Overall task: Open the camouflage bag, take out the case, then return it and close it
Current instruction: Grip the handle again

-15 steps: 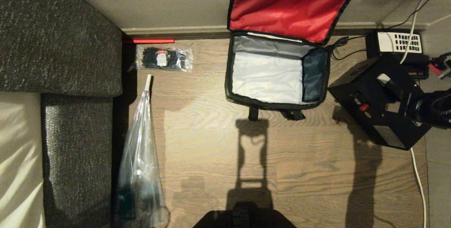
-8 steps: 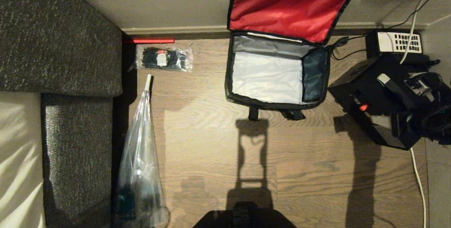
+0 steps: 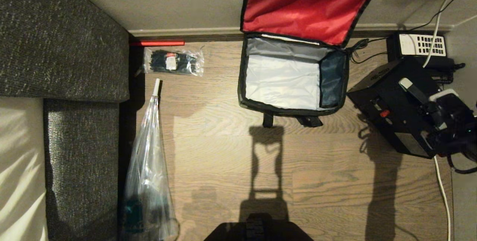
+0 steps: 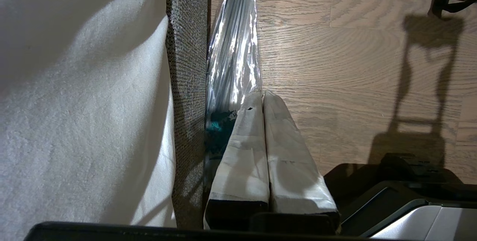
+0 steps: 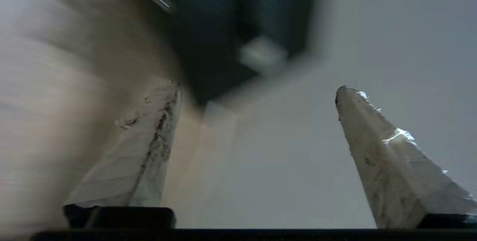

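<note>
The boxy camouflage fabric bag (image 3: pixel 294 81) sits on the wood-plank floor against the far wall, its lid thrown back so the bright red lining faces up. Its pale grey inside is bare, so opening and removal look done. The flat rigid black case (image 3: pixel 398 107), with a small red latch button on the edge facing the bag, lies on the floor just beside the bag, toward the floor's right edge and close to the black telephone with white keypad (image 3: pixel 421 45) at the wall.

The right gripper (image 3: pixel 445 116) is over the far right end of the case. In the right wrist view its taped white fingers (image 5: pixel 387 159) stand well apart with nothing between them, so by my reading the case has been set down. What remains, as I judge it, is the second half: pick the case up, lower it into the bag, fold the lid over and run the zipper shut.

The left gripper (image 4: pixel 262 151) hangs parked by the grey sofa at the floor's left edge, its fingers pressed together and empty, next to a long clear plastic sleeve (image 4: pixel 234 51).

The right wrist view is smeared, so only a dark shape and pale surfaces show beyond the fingers. In the head view the right arm is cut off by the frame edge and hides part of the case. Whether the gripper touches the case I cannot tell. The bag's zipper and its camouflage outer faces are mostly out of sight.
</note>
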Controlling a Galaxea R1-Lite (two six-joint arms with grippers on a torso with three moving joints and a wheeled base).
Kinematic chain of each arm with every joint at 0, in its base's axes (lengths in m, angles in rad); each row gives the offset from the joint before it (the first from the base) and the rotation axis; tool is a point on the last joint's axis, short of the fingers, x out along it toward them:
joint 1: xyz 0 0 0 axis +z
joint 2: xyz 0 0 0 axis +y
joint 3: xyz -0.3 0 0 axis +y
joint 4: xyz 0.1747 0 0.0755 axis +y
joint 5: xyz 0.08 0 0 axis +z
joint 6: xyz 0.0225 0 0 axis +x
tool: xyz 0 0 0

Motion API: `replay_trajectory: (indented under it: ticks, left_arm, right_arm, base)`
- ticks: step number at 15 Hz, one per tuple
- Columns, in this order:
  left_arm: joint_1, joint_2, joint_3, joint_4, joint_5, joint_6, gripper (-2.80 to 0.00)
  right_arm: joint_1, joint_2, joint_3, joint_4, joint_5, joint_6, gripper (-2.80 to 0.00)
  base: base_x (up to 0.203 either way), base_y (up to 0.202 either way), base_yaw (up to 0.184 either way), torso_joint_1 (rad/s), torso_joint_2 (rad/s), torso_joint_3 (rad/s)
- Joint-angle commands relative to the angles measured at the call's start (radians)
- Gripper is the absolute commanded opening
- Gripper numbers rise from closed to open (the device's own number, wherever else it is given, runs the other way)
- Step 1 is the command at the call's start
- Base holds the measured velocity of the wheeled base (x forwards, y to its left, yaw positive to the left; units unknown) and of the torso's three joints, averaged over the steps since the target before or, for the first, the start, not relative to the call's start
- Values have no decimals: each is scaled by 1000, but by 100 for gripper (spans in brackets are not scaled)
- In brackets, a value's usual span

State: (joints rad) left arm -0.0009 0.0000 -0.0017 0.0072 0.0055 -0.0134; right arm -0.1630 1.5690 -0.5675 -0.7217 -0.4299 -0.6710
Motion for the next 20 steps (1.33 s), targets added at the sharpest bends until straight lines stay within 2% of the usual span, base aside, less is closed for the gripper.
replay_trajectory:
  ticks: [1, 2, 5, 6, 9, 13, 16, 20]
  left_arm:
    - [1, 0, 0, 0, 1, 0, -280]
    - [1, -1, 0, 0, 1, 0, -280]
    - [0, -1, 0, 0, 1, 0, -280]
    - [1, 0, 0, 0, 1, 0, -280]
    - [0, 0, 0, 0, 1, 0, -280]
    - [0, -2, 0, 0, 1, 0, -280]
    - [0, 0, 0, 0, 1, 0, -280]
    - [0, -1, 0, 0, 1, 0, -280]
  right_arm:
    - [10, 55, 35, -71, -170, -141, 0]
    - [25, 97, 29, -104, -178, -141, 0]
    - [73, 222, -13, -283, -311, -142, 0]
    - [82, 252, -27, -328, -329, -144, 0]
    - [89, 289, -100, -361, -336, -152, 0]
    - [92, 362, -115, -571, -336, -281, 0]
    - [92, 378, -141, -598, -337, -327, 0]
    - [92, 406, -178, -616, -337, -332, 0]
  base:
    - [0, 0, 0, 0, 0, 0]
    - [0, 0, 0, 0, 0, 0]
    - [0, 0, 0, 0, 0, 0]
    - [0, 0, 0, 0, 0, 0]
    - [0, 0, 0, 0, 0, 0]
    - [0, 0, 0, 0, 0, 0]
    - [0, 0, 0, 0, 0, 0]
    - [0, 0, 0, 0, 0, 0]
